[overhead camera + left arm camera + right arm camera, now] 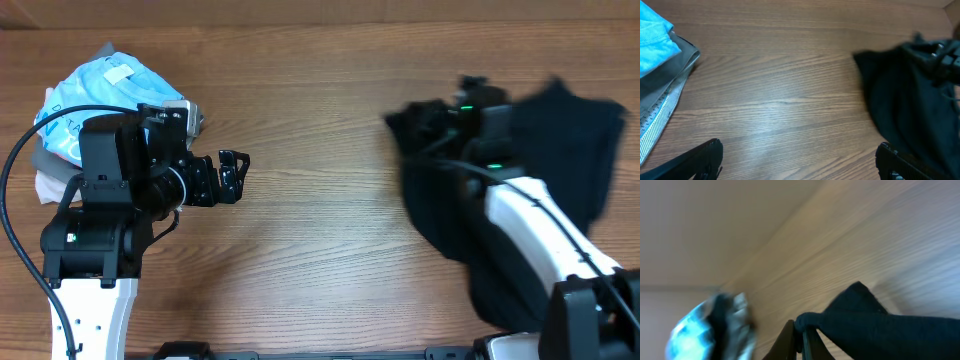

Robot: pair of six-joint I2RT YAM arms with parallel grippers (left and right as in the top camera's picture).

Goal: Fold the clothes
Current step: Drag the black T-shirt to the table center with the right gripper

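Observation:
The clothes, a black T-shirt (pixel 570 150), lie crumpled on the right side of the wooden table and show at the right of the left wrist view (pixel 905 100). My right gripper (pixel 418 120) is at the shirt's left edge. In the right wrist view its jaws (pixel 801 330) are shut on a bunched fold of the black fabric (pixel 880 330), which hangs lifted off the wood. My left gripper (pixel 233 172) hovers open over bare table left of centre, its fingertips (pixel 710 150) wide apart with nothing between them.
A pile of other garments sits at the far left behind the left arm: a light blue shirt (pixel 100 90) on top of grey and white ones (pixel 665 100). Bare wood (pixel 320 200) lies between the two grippers.

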